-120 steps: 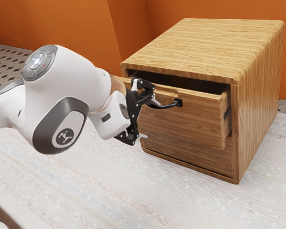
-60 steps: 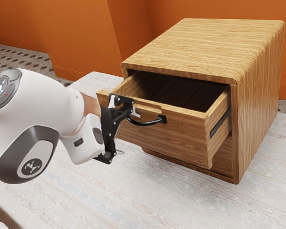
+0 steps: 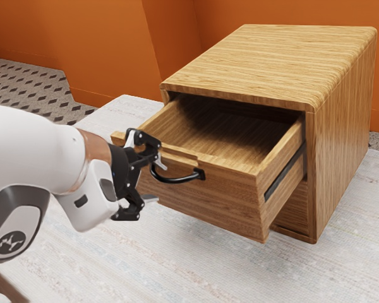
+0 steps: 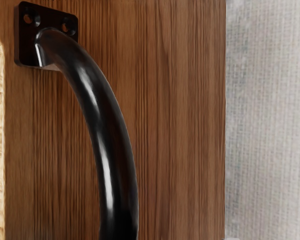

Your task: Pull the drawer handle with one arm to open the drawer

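Here: pale woven surface (image 3: 208, 265), orange walls (image 3: 101, 38); gripper (image 3: 155, 182) spread open around drawer handle (image 3: 177, 181).

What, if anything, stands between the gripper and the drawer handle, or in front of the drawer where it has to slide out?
Nothing visible does. The gripper sits open at the handle, which passes between its jaws, and the pale mat ahead of the drawer is bare.
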You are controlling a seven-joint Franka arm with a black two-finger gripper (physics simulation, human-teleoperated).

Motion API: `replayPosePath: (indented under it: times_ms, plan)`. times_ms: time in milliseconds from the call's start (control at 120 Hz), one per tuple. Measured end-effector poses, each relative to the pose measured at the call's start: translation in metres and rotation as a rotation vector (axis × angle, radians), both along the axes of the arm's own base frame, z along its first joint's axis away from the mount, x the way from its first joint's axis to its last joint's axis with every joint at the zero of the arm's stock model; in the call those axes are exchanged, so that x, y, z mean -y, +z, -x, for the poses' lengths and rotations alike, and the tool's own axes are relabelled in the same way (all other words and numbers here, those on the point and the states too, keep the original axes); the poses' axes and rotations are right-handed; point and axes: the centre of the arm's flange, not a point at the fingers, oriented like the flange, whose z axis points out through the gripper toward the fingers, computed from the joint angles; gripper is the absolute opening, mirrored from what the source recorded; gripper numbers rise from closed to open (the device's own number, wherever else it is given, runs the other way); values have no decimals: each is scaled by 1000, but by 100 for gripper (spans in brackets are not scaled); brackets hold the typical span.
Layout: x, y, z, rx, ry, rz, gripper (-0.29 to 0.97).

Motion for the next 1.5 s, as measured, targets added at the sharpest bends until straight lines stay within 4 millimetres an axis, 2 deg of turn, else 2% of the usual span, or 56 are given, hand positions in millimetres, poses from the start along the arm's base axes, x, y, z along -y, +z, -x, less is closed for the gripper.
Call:
replayPosePath:
  times_ms: [133, 200, 292, 375, 483, 533, 608, 700, 792, 900, 933, 975, 1025, 1050, 1083, 1133, 1275, 1400, 1500]
  plan:
    - [-1, -5, 4, -23, 37, 34, 66]
    - [0, -6, 8, -25, 47, 26, 66]
    - [4, -10, 11, -37, 57, 16, 73]
    - [4, -7, 16, -35, 70, 35, 63]
    - [7, -6, 21, -36, 81, 58, 60]
    - [15, -9, 22, -44, 80, 78, 65]
    - [28, -10, 23, -49, 70, 96, 64]
    - [34, -11, 24, -54, 71, 117, 67]
    - [34, -11, 25, -56, 78, 129, 67]
    - [33, -6, 36, -41, 85, 128, 54]
    - [32, -6, 39, -40, 89, 126, 57]
    - [29, -7, 43, -40, 96, 130, 71]
    - [27, -9, 46, -43, 103, 133, 79]
    - [27, -9, 48, -44, 105, 135, 77]
    - [26, -9, 50, -43, 108, 137, 67]
    - [25, -7, 53, -40, 112, 137, 63]
    - [24, -10, 57, -48, 121, 145, 69]
    - [23, -7, 66, -37, 127, 148, 64]
    - [22, -9, 73, -34, 134, 150, 66]
